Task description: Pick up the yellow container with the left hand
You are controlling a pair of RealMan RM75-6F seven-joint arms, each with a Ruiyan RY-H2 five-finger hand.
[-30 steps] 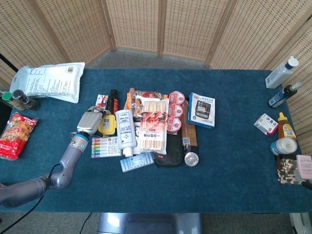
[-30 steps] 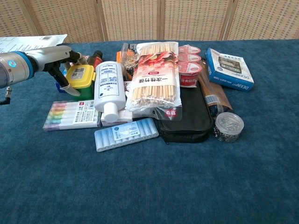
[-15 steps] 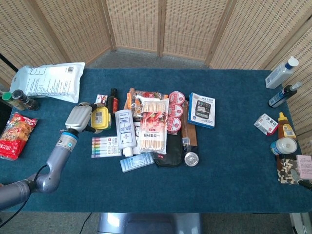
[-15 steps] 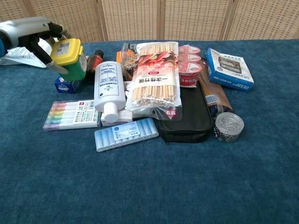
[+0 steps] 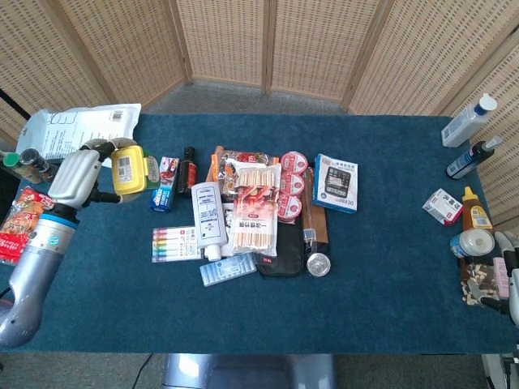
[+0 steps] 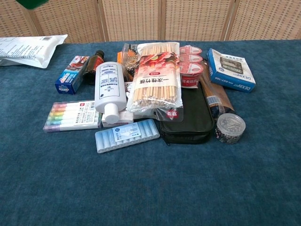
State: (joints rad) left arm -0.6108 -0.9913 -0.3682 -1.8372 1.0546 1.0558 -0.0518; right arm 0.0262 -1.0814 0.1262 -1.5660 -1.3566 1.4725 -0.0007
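Observation:
The yellow container (image 5: pixel 129 168), with a label on its face and a green part, is lifted off the table at the far left. My left hand (image 5: pixel 78 177) grips it from its left side. In the chest view only a green sliver of the container (image 6: pixel 31 2) shows at the top left edge, and the hand is out of frame there. Part of my right hand (image 5: pixel 504 258) shows at the right edge of the head view, low beside the table's end; how its fingers stand is unclear.
A blue box (image 5: pixel 163 173), a dark bottle (image 5: pixel 188 168), a white bottle (image 5: pixel 208 219), a marker set (image 5: pixel 176 243) and a chopstick pack (image 5: pixel 255 207) crowd mid-table. A white bag (image 5: pixel 77 130) lies far left, a snack bag (image 5: pixel 18 225) beside my left arm, and bottles (image 5: pixel 466 121) far right.
My left hand has raised the yellow container from beside the white bottle and carried it up and to the left. It has left the chest view almost entirely. The right hand has edged into view.

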